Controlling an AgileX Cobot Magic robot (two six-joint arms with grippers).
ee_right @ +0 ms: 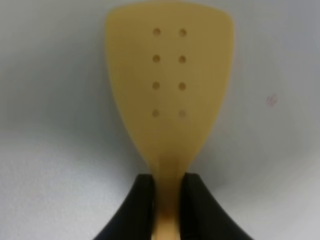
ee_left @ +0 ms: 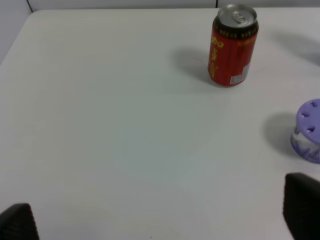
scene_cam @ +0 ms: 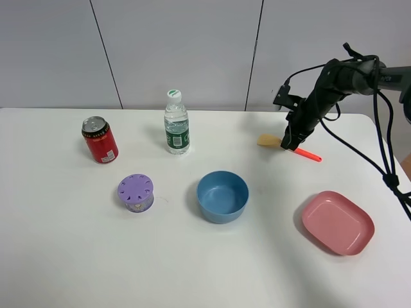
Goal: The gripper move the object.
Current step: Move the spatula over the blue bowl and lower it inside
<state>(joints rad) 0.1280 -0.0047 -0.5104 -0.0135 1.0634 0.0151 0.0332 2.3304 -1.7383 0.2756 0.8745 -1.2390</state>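
The toy spatula point(scene_cam: 270, 140) lies at the back right of the table, its pale-yellow blade toward the middle and its red-orange handle point(scene_cam: 308, 154) sticking out to the right. My right gripper point(scene_cam: 288, 145) is down on it and shut on the neck of the spatula. In the right wrist view the perforated blade point(ee_right: 170, 80) fills the frame and the two black fingers point(ee_right: 140, 207) press on either side of its neck. My left gripper point(ee_left: 160, 220) is open over bare table, with only its fingertips point(ee_left: 302, 205) showing.
A red can point(scene_cam: 99, 140), a water bottle point(scene_cam: 176, 123), a purple lidded jar point(scene_cam: 135, 192), a blue bowl point(scene_cam: 222, 196) and a pink tray point(scene_cam: 337, 222) stand on the white table point(scene_cam: 77, 256). Cables point(scene_cam: 385, 141) hang at the right.
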